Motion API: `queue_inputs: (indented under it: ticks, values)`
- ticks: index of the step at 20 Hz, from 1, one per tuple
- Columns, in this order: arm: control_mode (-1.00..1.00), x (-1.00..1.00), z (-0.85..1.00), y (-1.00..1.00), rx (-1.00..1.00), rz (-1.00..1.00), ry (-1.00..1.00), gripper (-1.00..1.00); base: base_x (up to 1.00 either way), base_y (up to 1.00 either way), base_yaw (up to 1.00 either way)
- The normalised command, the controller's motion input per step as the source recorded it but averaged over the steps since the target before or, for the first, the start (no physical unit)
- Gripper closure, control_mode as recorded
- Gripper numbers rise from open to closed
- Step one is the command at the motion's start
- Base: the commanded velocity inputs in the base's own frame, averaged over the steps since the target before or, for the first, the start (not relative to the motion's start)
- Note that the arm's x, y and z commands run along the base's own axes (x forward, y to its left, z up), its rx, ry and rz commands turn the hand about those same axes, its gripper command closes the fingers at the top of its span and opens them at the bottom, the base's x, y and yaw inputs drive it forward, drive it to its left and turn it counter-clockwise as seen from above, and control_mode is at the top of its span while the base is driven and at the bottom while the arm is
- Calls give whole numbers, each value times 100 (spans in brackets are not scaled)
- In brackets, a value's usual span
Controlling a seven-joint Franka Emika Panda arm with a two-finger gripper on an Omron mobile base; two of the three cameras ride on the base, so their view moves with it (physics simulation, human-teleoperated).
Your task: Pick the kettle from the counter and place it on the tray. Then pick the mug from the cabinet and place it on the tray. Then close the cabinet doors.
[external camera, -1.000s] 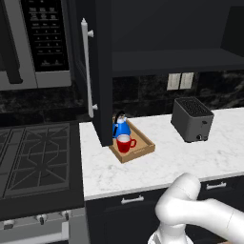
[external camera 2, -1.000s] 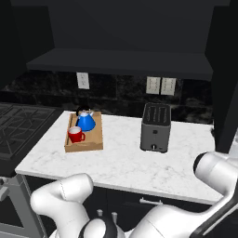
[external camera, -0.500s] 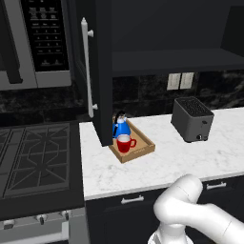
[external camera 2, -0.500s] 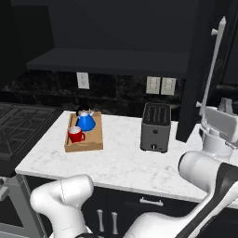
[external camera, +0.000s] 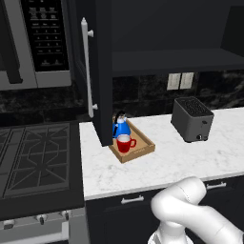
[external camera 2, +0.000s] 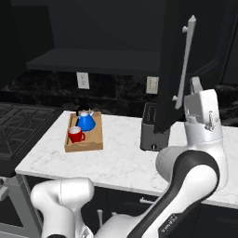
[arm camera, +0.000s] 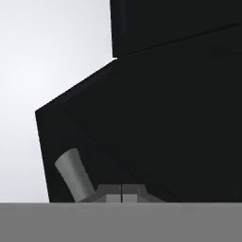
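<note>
Kettle (external camera: 121, 128) and mug (external camera: 125, 143) both sit on the tray (external camera: 143, 150), centre frame of the left base view. Remaining: both cabinet doors (external camera 2: 173, 69) stand open. My gripper (arm camera: 121, 194), fingers together and holding nothing, faces the right door; its handle (external camera 2: 185, 62) appears upper right in the right base view.
</note>
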Motion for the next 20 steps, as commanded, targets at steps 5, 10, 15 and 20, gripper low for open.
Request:
queue_inputs:
  ticks: [5, 10, 15, 20]
  values:
    - [-100, 0, 2, 94, -39, 6, 24, 100, 0, 0, 0]
    - [-100, 7, 0, 91, -37, 15, 40, 100, 0, 0, 0]
    - [-100, 43, 0, 72, -13, 20, 38, 100, 0, 0, 0]
    - [-100, 24, -4, 40, -1, 0, 13, 100, 0, 0, 0]
